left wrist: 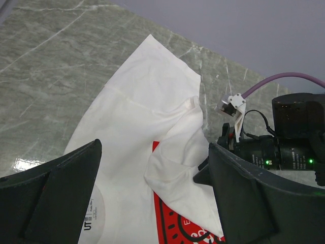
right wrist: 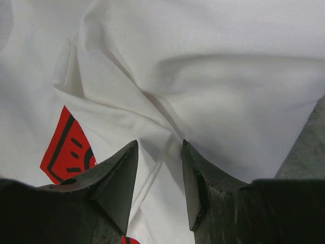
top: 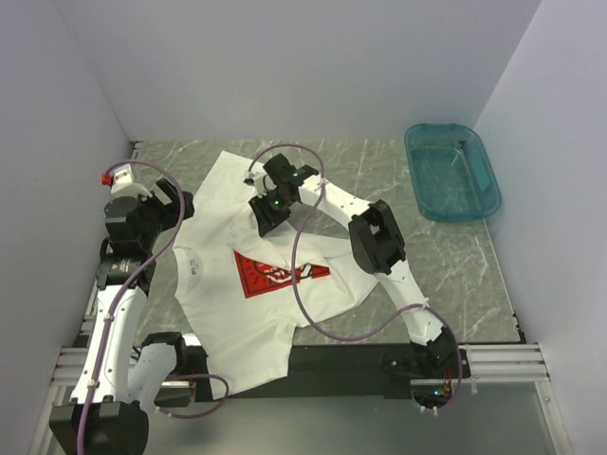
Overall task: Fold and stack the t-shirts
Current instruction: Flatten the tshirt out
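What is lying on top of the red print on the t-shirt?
A fold of the t-shirt itself covers part of the red print; that part is hidden.

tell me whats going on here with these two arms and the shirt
Two robot arms are partway through folding a white t-shirt spread on the table. The right claw is partly open over a flap of it, bunched over part of the red print. The left claw hangs open above the shirt near its collar, gripping nothing. The teal basin sits at the far right corner.
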